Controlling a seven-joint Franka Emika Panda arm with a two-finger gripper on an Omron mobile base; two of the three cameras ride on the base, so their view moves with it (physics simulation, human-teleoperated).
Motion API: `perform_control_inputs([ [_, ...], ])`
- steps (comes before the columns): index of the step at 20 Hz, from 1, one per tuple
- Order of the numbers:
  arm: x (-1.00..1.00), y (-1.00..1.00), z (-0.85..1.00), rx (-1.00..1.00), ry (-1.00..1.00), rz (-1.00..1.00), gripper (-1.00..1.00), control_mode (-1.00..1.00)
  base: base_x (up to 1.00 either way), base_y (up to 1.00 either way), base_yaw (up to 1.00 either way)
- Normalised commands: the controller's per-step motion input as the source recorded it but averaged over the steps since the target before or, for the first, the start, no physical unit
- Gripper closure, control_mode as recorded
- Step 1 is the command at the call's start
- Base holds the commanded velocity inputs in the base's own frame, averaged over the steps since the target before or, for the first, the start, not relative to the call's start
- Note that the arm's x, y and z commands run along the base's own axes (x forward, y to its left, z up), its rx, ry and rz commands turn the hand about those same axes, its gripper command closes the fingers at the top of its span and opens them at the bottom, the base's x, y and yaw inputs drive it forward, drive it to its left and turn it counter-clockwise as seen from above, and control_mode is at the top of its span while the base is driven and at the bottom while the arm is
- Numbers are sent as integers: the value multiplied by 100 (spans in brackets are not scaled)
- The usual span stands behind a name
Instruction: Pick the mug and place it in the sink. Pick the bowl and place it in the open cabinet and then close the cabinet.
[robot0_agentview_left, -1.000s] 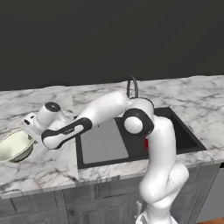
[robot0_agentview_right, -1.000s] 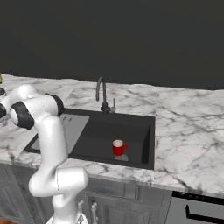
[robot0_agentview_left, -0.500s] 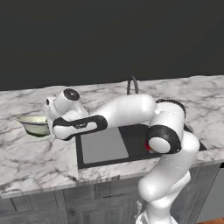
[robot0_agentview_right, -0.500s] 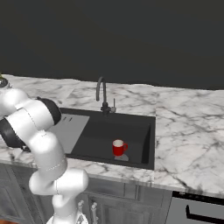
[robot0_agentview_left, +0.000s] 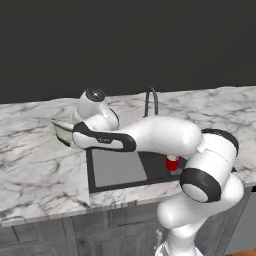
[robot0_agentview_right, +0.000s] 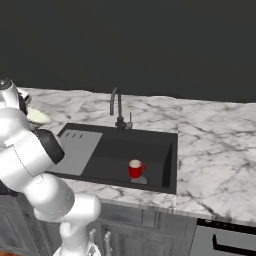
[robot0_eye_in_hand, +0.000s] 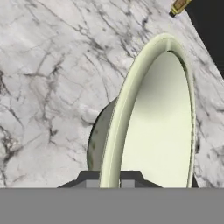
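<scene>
Holding the bowl (robot0_eye_in_hand: 148, 118) by its rim, I have the gripper (robot0_eye_in_hand: 110, 177) pinched tight on that 1 edge, 1 finger inside and 1 outside. It hangs tilted above the marble counter (robot0_agentview_left: 35, 165), left of the sink (robot0_agentview_left: 120, 170). The mug (robot0_agentview_right: 135, 169) sits in the basin. I judge the bowl rigid, smooth and prone to swivelling.
</scene>
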Motion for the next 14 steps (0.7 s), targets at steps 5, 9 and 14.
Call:
perform_control_inputs([
  [5, 0, -60, 56, -32, 8, -1, 100, -100, 0, 0, 0],
  [9, 0, -33, 43, -35, 4, 13, 100, -100, 0, 0, 0],
  [14, -10, -40, 10, -18, -2, 19, 100, -100, 0, 0, 0],
])
